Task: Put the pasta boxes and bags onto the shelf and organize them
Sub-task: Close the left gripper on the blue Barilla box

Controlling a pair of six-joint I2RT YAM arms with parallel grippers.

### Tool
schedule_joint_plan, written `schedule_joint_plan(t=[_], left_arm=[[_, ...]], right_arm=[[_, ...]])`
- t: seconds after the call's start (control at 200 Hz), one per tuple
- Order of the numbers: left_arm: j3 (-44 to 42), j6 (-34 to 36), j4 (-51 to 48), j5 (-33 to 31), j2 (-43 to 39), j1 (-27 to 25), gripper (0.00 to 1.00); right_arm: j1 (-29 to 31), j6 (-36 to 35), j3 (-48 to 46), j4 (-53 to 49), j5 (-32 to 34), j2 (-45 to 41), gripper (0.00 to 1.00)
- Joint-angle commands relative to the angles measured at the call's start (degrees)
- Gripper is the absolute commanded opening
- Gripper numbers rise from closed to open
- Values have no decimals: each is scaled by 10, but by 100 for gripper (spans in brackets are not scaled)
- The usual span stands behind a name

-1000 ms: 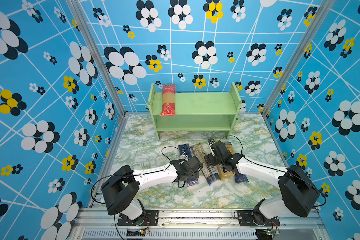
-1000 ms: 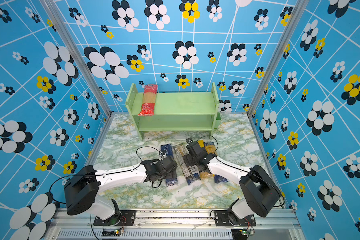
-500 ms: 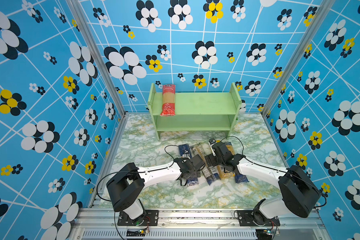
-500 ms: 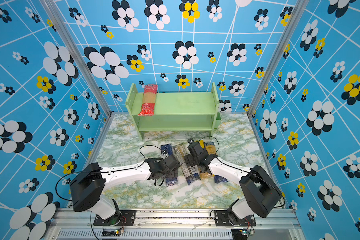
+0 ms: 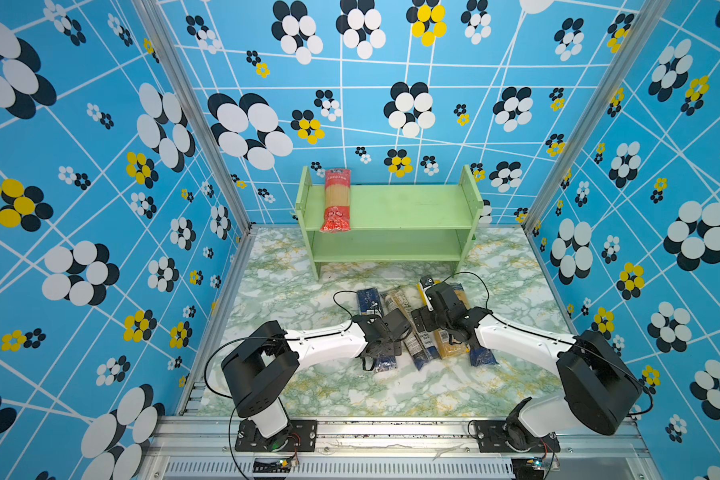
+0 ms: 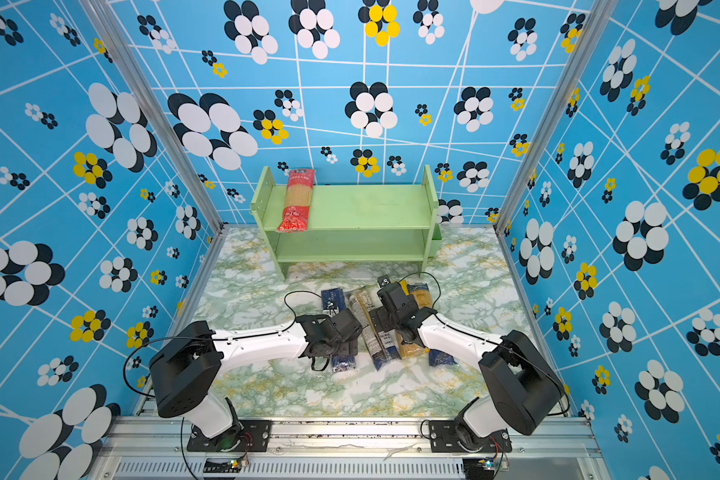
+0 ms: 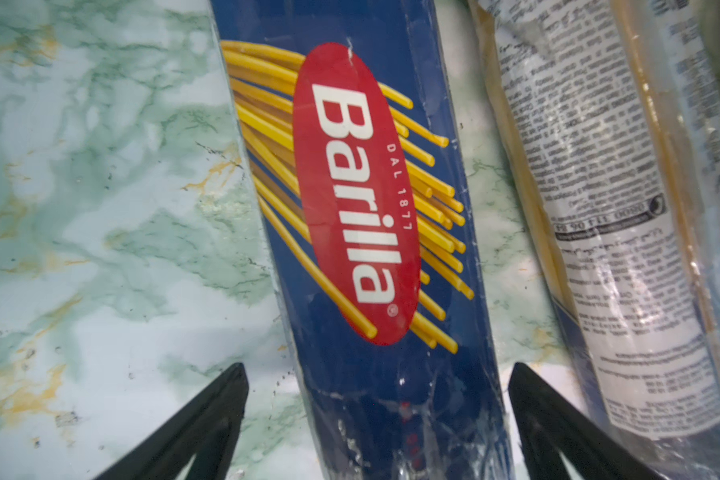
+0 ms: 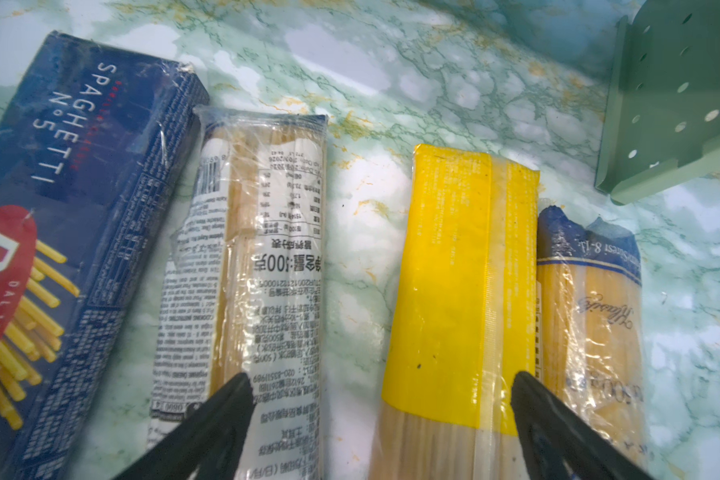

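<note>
Your left fingers (image 7: 213, 407) sit spread astride the Barilla box (image 7: 425, 124), right fingers (image 8: 225, 411) spread bracketing the yellow-topped bag (image 8: 441, 270), both lower-centre frame, lined up to pinch across the width.

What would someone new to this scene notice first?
Loud blue flower-patterned walls surround everything. A red spaghetti bag lies alone on the pale green shelf, on its top tier at the left end in both top views. On the marble table in front, four more packs lie side by side, with the left gripper open astride the Barilla box.
</note>
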Motion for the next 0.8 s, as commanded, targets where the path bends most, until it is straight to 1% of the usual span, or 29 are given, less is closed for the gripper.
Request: schedule_joint_plan(t=[0.0, 0.39, 0.8], left_arm=[[8, 6, -20, -2, 12, 4, 99], [-6, 0, -53, -31, 29, 6, 99], [-10, -4, -72, -36, 51, 9, 99]], right_arm=[[-4, 11, -6, 8, 11, -1, 99], [-4, 21, -8, 5, 14, -3, 99], [-3, 21, -3, 6, 14, 7, 99]])
